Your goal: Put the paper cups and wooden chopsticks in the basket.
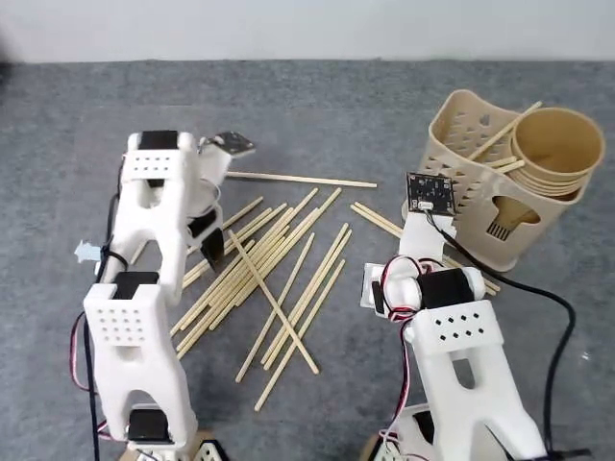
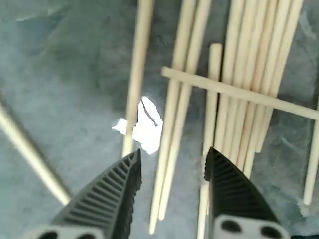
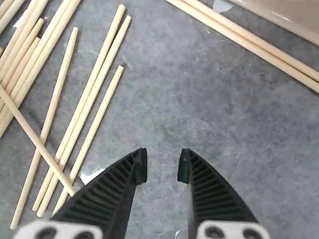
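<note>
Two arms stood at the near edge of the grey desk (image 1: 327,106), the left arm (image 1: 139,317) and the right arm (image 1: 461,346) side by side. Just beyond the right arm's base, the right hand (image 3: 162,158) hung low over a bare patch of desk with its fingers only narrowly parted and nothing between them. Loose chopsticks lay to one side of it and a pair of chopsticks (image 1: 380,219) ran past on the other, toward the basket.

Farther out on the left, the left hand (image 2: 172,159) was partly open over the pile of chopsticks (image 1: 269,259). Two sticks ran through the gap between its fingers (image 2: 122,191), though whether they touched them could not be told. A patch of white glare (image 2: 147,127) lay on the desk just beyond the fingertips, under one stick. The pile fanned across the middle of the desk, with one stick crossing it on a slant.

Beyond the right arm stood the basket (image 1: 461,144), upright. The paper cups (image 1: 557,144) sat stacked inside it, and a few basket chopsticks (image 1: 500,134) leaned beside them. A single chopstick (image 1: 303,180) lay farthest out, apart from the pile.
</note>
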